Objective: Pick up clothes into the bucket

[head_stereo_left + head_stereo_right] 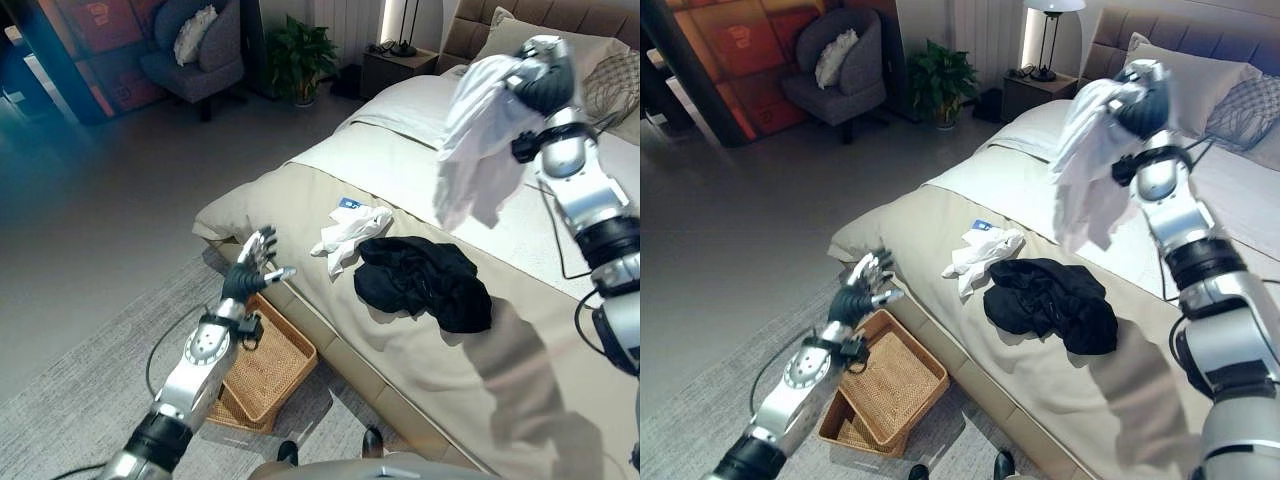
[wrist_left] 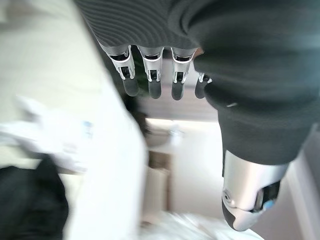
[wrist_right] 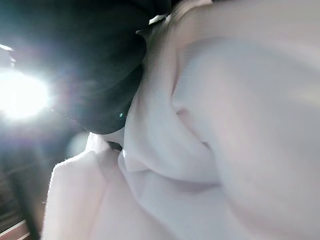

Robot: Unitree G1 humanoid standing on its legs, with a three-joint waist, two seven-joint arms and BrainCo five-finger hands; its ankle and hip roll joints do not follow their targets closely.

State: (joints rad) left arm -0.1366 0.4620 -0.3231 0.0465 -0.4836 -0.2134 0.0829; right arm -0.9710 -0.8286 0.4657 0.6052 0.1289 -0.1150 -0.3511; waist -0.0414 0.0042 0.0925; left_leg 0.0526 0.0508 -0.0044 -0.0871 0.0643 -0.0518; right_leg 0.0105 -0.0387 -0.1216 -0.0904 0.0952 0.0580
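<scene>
A white garment [image 1: 478, 140] is held aloft over the bed [image 1: 420, 360], bunched in the right hand [image 1: 545, 75]. The left hand [image 1: 252, 265] is spread, fingers straight, above the wicker basket [image 1: 268, 372], in which nothing is seen.

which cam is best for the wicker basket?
Right eye view: the wicker basket lies whole on the floor beside the bed, under the left hand. In the left eye view the left arm covers part of it.
</scene>
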